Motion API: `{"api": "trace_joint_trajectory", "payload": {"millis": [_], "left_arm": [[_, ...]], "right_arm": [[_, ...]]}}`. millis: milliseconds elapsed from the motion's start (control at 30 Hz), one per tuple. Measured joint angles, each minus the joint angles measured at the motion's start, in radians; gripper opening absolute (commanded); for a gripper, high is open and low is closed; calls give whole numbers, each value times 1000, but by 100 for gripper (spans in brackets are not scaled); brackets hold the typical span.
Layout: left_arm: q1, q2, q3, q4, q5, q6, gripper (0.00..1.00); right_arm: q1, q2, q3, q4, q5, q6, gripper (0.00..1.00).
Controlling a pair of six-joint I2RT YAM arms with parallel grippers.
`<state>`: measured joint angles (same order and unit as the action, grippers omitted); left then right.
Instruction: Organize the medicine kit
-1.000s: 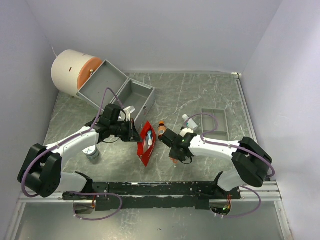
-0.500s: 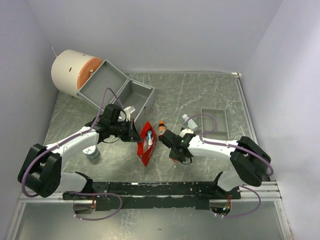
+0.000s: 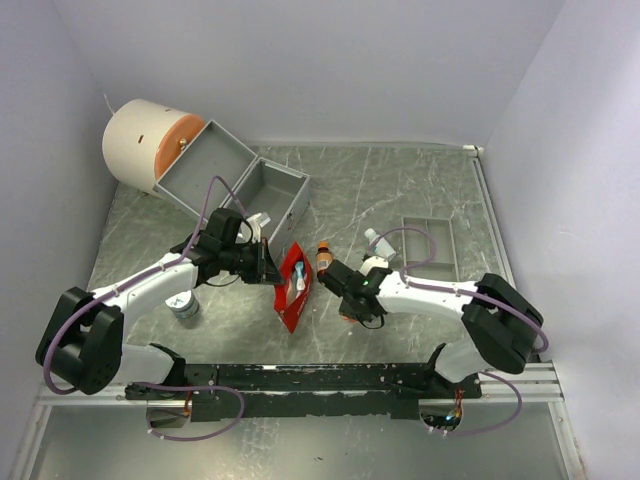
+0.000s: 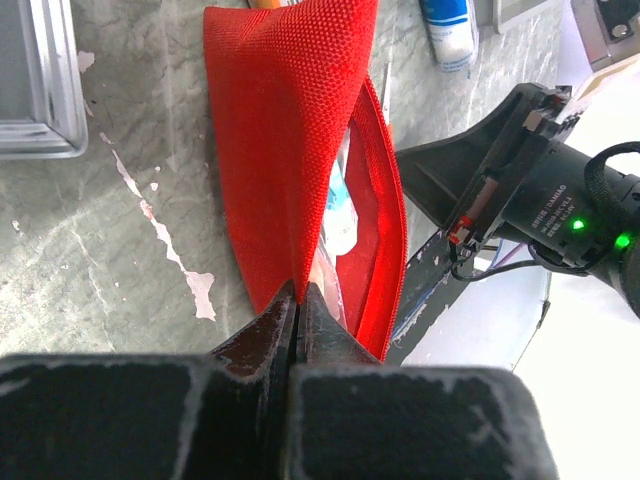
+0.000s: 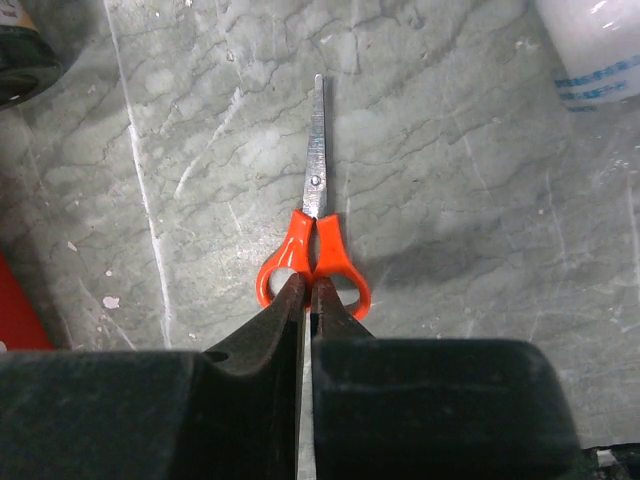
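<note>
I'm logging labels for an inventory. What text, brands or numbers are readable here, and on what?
No text can be read for certain.
White print on the right arm's black module: too small to read.
Blue print on the white bottle: blurred.
Red pouch: no lettering shows.

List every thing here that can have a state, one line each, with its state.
Grey metal hinged case: open, both halves facing up.
Red fabric pouch: open, items inside.
Orange-handled scissors: blades closed, lying on the table.
Left gripper: shut on the pouch's edge.
Right gripper: shut on the scissors' handles.
</note>
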<state>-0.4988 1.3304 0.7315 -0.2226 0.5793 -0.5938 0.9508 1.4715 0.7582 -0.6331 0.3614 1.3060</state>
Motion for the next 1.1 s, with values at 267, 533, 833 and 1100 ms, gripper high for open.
{"api": "trace_joint_trajectory", "payload": {"millis": [267, 533, 833, 1100], "left_arm": [[0, 5, 0, 0, 0, 0, 7], [0, 5, 0, 26, 31, -32, 7], [0, -37, -52, 152, 44, -174, 7], [0, -63, -180, 359, 59, -353, 7]], "right_arm": [[0, -159, -34, 27, 69, -24, 0], [0, -331, -37, 126, 128, -113, 0], [0, -372, 0, 319, 67, -254, 0], [0, -275, 21, 542, -112, -299, 0]]}}
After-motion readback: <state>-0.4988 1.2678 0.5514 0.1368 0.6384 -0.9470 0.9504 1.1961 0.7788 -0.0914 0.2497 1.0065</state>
